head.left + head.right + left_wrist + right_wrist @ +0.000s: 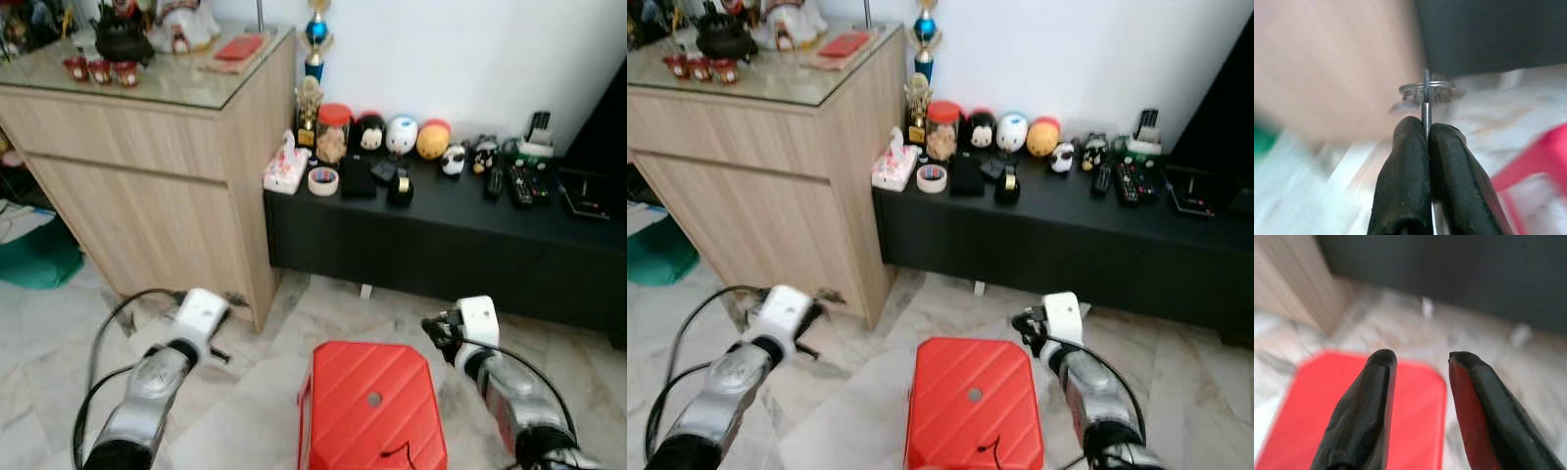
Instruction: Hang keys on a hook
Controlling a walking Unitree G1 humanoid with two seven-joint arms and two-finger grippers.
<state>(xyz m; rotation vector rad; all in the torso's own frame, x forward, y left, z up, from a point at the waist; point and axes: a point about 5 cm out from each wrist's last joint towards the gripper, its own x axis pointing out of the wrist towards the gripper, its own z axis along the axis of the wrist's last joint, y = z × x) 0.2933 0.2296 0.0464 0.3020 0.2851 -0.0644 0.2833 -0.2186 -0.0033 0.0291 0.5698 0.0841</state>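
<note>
My left gripper (1427, 125) is shut on a thin metal key whose silver ring (1426, 89) and a second key stick out past the fingertips. In the eye views that left gripper (219, 353) hangs low over the marble floor, close to the front corner of the wooden cabinet (147, 196). My right gripper (1418, 357) is open with nothing between its fingers. It hovers at the far right corner of a red plastic stool (372, 406), seen at the right gripper (434, 328).
A low black bench (441, 245) runs along the white wall, carrying toy figures, a jar, a tape roll (322, 180) and remotes. The cabinet's glass top holds a teapot and small cups. A green mat (39, 259) lies on the floor at the left.
</note>
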